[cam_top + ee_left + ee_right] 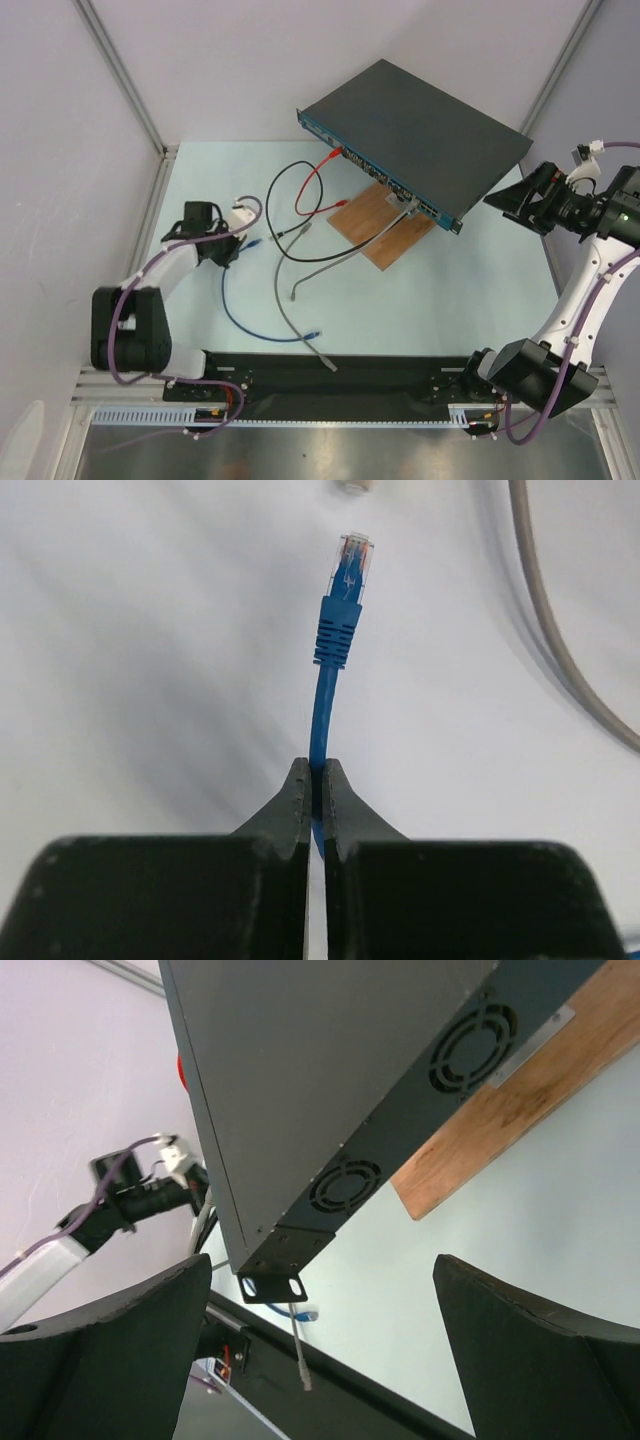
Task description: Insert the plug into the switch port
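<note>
Plug (350,565): carry step, well apart from switch (420,120), its blue cable (322,695) pinched in left claw (317,772); right claw (318,1275) wide, empty, beside switch; next, probably, squaring up to a socket in the front strip (365,161).

Illumination in the top view is bright, diffuse and even. The pale surface (440,290) shows only a soft shadow beneath the front edge of the switch (420,120), and the metal rail (330,450) along the bottom carries a dull sheen. In the left wrist view the surface is close to overexposure, crossed by broad, faint diagonal shadows. The blue cable (322,710) and plug (349,565) are sharp, the grey cable (560,630) is soft, and the left gripper (313,772) is dark. In the right wrist view the right gripper (322,1280) renders as near-black, slightly blurred masses.
</note>
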### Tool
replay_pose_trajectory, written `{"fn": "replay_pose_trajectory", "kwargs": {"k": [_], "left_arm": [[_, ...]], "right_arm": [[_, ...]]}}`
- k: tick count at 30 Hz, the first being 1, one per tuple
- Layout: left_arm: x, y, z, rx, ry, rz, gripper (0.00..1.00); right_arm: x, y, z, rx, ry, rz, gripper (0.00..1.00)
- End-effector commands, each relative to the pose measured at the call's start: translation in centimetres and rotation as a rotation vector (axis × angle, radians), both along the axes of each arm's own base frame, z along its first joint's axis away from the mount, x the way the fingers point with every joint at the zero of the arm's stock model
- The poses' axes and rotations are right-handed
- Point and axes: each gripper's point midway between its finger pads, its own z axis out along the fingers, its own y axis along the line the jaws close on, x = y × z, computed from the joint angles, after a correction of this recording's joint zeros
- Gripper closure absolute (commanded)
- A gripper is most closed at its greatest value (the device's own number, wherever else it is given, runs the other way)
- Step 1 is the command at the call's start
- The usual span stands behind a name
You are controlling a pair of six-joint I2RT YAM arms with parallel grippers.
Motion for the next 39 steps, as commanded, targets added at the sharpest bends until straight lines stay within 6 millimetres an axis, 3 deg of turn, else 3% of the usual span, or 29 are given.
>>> {"fn": "replay_pose_trajectory", "kwargs": {"k": [1,2,3,5,8,14,15,17,21,26,28,29,31,32,34,39], "left_arm": [[0.1,0.8,6.3,-0.077,-0.137,0.028,1.0],[0.0,1.3,7.5,-0.107,-0.158,0.05,1.0],[0.1,1.1,10.6,-0.129,-0.233,0.04,1.0],[-1.0,0.0,13.0,-0.192,-0.256,0.002,1.0],[-2.8,-1.8,19.0,-0.27,-0.38,-0.071,1.0],[-6.0,-5.2,25.9,-0.36,-0.506,-0.179,1.0],[-6.8,-6.4,27.8,-0.393,-0.529,-0.231,1.0],[-7.8,-8.0,29.9,-0.455,-0.494,-0.281,1.0],[-10.4,-11.5,31.9,-0.566,-0.361,-0.399,1.0],[-14.6,-15.5,32.2,-0.663,-0.177,-0.547,1.0],[-15.5,-16.3,32.2,-0.686,-0.117,-0.572,1.0],[-16.0,-16.8,32.3,-0.695,-0.092,-0.588,1.0],[-16.2,-17.2,32.3,-0.698,-0.08,-0.595,1.0],[-16.2,-17.4,32.3,-0.694,-0.08,-0.576,1.0],[-16.0,-17.8,33.0,-0.703,-0.119,-0.585,1.0],[-18.6,-19.7,33.2,-0.766,-0.013,-0.7,1.0]], "right_arm": [[0.1,0.1,2.8,-0.039,-0.1,-0.003,0.0],[0.1,0.2,3.1,-0.037,-0.109,0.001,0.0],[0.1,0.3,3.3,-0.031,-0.118,0.007,0.0],[0.2,0.4,4.0,-0.02,-0.139,0.007,0.0],[0.4,0.7,5.0,-0.003,-0.174,0.018,0.0],[0.2,2.7,7.1,0.004,-0.253,0.089,0.0],[0.1,3.3,7.5,0.007,-0.263,0.103,0.0],[-0.1,4.1,8.4,-0.022,-0.316,0.132,0.0],[-0.7,6.3,10.1,-0.122,-0.454,0.189,0.0],[-2.4,11.0,12.6,-0.3,-0.734,0.348,0.02],[-3.1,12.3,13.1,-0.362,-0.81,0.38,0.05],[-4.1,14.4,13.1,-0.39,-0.88,0.466,0.06],[-4.2,15.3,12.6,-0.439,-0.899,0.477,0.08],[-5.2,17.0,12.6,-0.434,-0.929,0.546,0.08],[-5.4,18.3,11.4,-0.421,-0.873,0.591,0.09],[-7.8,22.1,9.9,-0.427,-0.929,0.729,0.12]]}}
